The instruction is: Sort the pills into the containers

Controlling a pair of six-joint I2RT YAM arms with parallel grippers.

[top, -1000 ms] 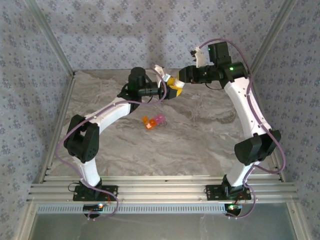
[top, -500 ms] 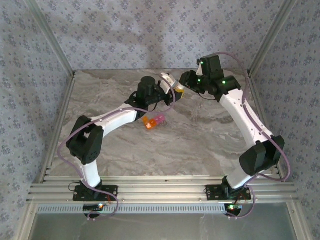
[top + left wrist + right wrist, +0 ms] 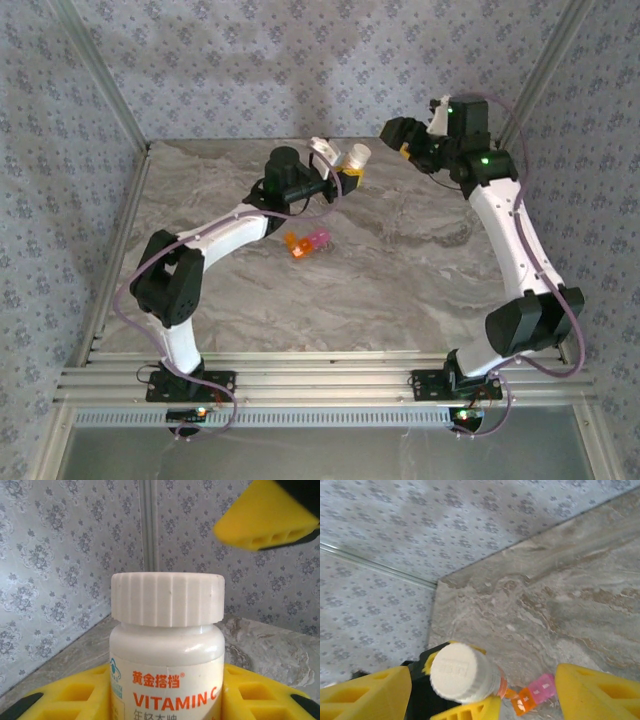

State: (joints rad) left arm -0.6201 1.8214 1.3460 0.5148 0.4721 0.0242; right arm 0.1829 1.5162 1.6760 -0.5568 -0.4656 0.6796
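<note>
**Cap on, bottle in the air, containers loose on the table**

We saw the left gripper [image 3: 345, 168] closed on the body of the white vitamin bottle [image 3: 166, 650]. Its yellow fingers pressed both sides of the bottle and held it above the far part of the table [image 3: 420, 280]. The ribbed cap [image 3: 457, 672] was still on the bottle and faced the right gripper [image 3: 401, 140]. That gripper stood just to the right of the bottle with its jaws wide apart, and it held nothing. The containers [image 3: 307, 242] lay flat on the table, on the near side of the bottle and close beside the left arm. We could not see whether any pill was already inside them.

We judged that the cap was the next thing to handle, and here we saw several dangers:

- If the right jaws closed off the centre of the cap, they could push the bottle sideways in the left grip, or the cap could slip out.
- If the twist was too strong, the smooth bottle could turn between the left fingers.
- With the cap off and the bottle leaning, pills could fall out over the table.
- The containers were very small and not fixed, so a low pass of the left arm could knock them away.
</note>
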